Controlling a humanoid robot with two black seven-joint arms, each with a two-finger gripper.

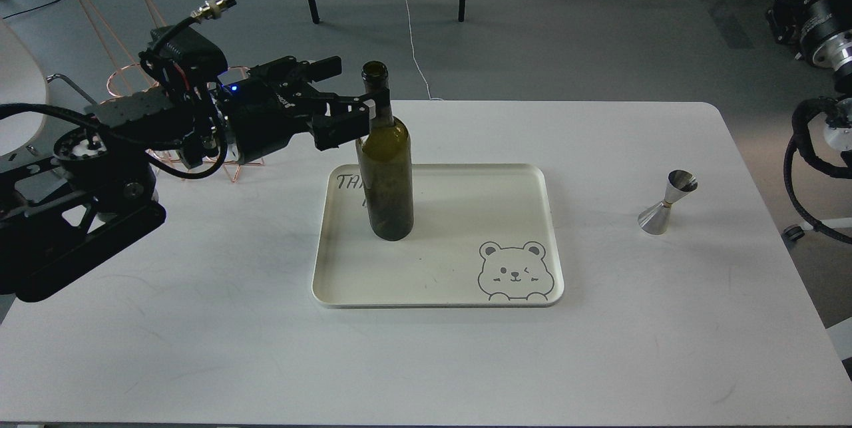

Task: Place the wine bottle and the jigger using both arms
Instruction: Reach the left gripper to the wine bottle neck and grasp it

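Observation:
The dark olive-green wine bottle [385, 175] stands upright on the left part of a cream tray [466, 281] with a bear drawing. My left gripper [360, 84] is open at the height of the bottle's neck, just left of it. Its near finger [346, 123] reaches in front of the neck; the far finger [323, 67] stays short of it. The steel jigger [667, 203] stands on the table at the right, apart from everything. Only joints and cabling of my right arm [822, 48] show at the right edge; its gripper is out of view.
A copper wire rack [126, 82] stands at the table's back left, mostly behind my left arm. The white table [200, 348] has its right edge just past the jigger. Chair legs and cables are on the floor behind.

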